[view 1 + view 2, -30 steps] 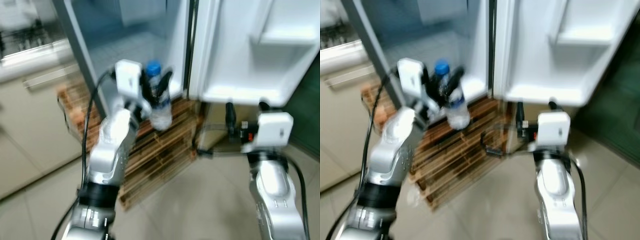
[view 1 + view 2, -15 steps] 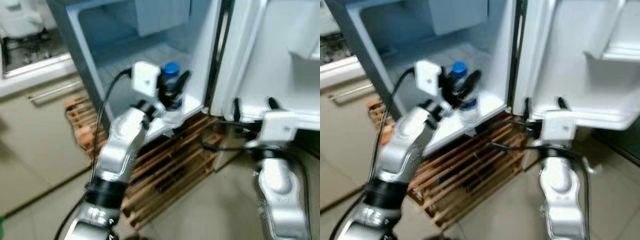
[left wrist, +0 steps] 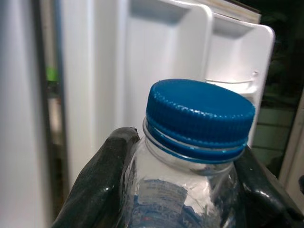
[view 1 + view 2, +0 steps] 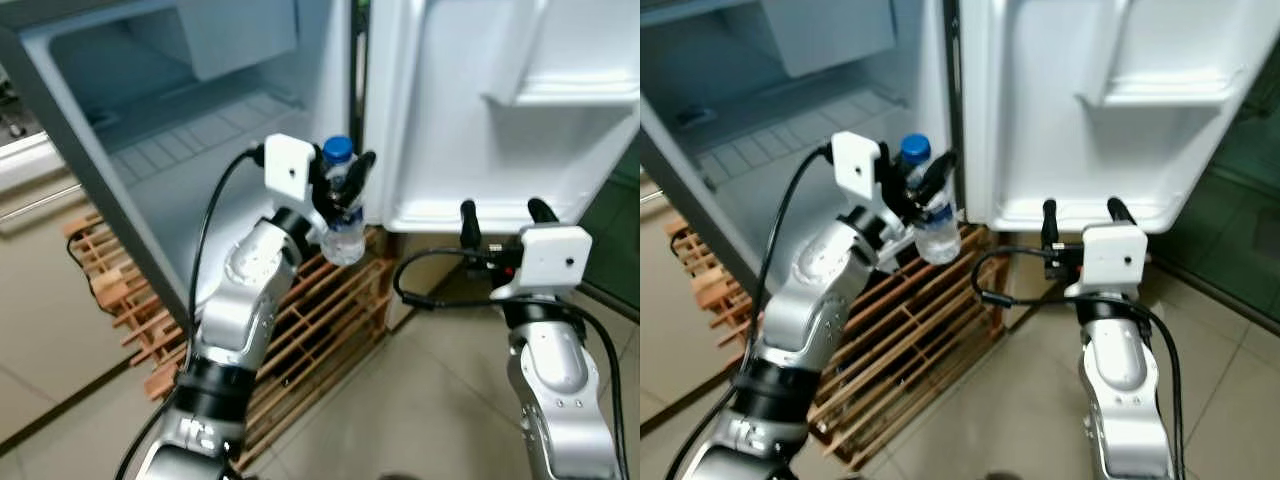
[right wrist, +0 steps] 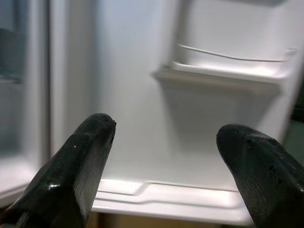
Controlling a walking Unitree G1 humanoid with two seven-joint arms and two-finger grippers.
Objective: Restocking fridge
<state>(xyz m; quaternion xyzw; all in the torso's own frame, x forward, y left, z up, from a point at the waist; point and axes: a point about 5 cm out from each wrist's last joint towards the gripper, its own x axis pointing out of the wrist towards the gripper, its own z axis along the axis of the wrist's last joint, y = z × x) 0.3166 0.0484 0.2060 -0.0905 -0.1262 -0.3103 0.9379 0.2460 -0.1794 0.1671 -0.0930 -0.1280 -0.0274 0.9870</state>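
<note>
My left gripper [image 4: 343, 184] is shut on a clear water bottle [image 4: 344, 228] with a blue cap [image 3: 199, 114]. It holds the bottle upright in front of the open fridge's [image 4: 190, 150] lower right corner, close to the door hinge. In the left wrist view black fingers [image 3: 97, 183] clasp the bottle's neck on both sides. My right gripper [image 4: 500, 215] stands open and empty just below the bottom ledge of the open fridge door [image 4: 480, 120]; its fingertips [image 5: 88, 152] point at the door's white shelves.
The fridge's interior floor [image 4: 200, 135] is bare white with a drawer [image 4: 240, 35] above. A wooden pallet [image 4: 300, 330] lies under the fridge. A beige cabinet [image 4: 40, 290] stands at the left. Tiled floor [image 4: 420, 400] spreads between my arms.
The view has shifted as I moved and is now sharp. The left gripper still holds the bottle, now a little right of the fridge floor's edge. The right gripper stays open under the door.
</note>
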